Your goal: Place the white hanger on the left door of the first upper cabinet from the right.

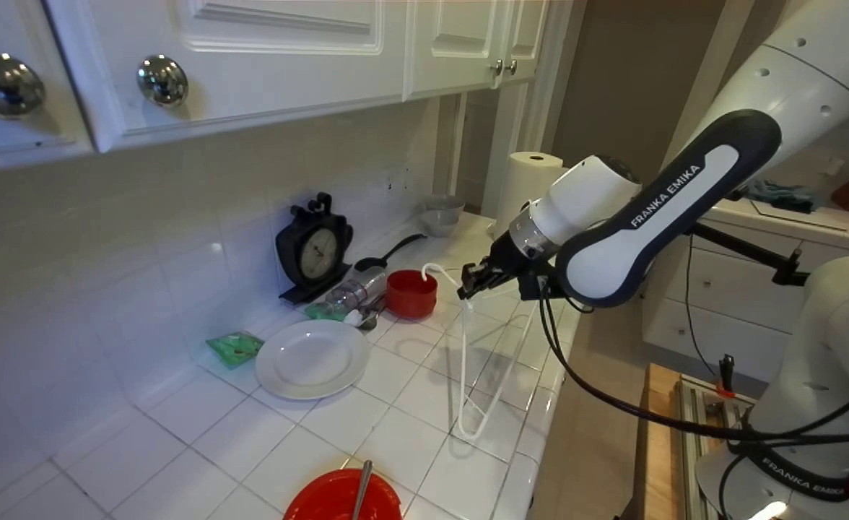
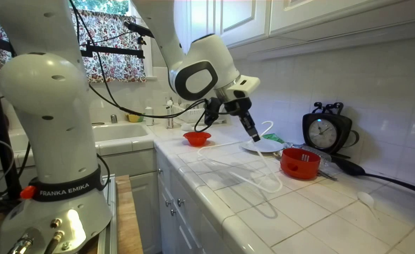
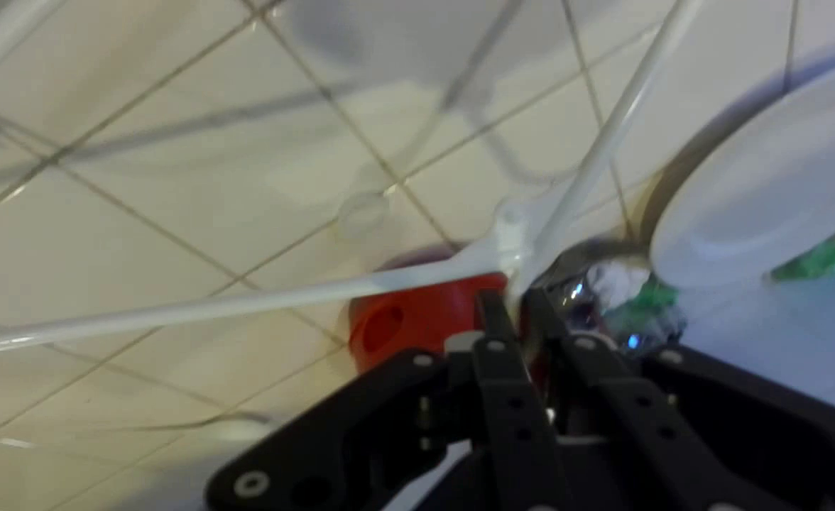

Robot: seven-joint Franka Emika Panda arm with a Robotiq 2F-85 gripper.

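Exterior views, worktop [image 2: 334, 233]: white tiles, meeting the sink [image 2: 119, 132] side at an inner corner.
Arm [image 1: 670, 195]: based off the front edge, wrist above the tiles.
Cabinet [image 1: 476, 71]: high over the wall edge, toward the end away from the sink.
Left door [image 1: 457, 32]: raised panel, looking closed, a small knob [image 1: 497, 67] at its lower corner.
Hanger [image 3: 361, 285]: aloft in the gripper [image 3: 515, 301], above the tiles near the front edge, well below the left door; tilted, hook toward the wall edge, bars slanting down the other way.
Roll [image 1: 525, 180]: upright, toward the end away from the sink.
Dial [image 1: 318, 253]: black-framed, upright at the wall edge.
Fingers [image 3: 494, 319]: pinching the hanger's neck, just under the hook.
Plate [image 1: 312, 359]: white, flat, nearer the wall edge than the front edge.
Bowl [image 1: 323, 498]: red, toward the inner corner, metal handle [image 1: 362, 485] leaning out.
Cup [image 1: 411, 296]: red, past the plate toward the end away from the sink.
Spoon [image 2: 366, 200]: white, also toward the end away from the sink.
Packet [image 1: 234, 349]: green, just beside the plate.
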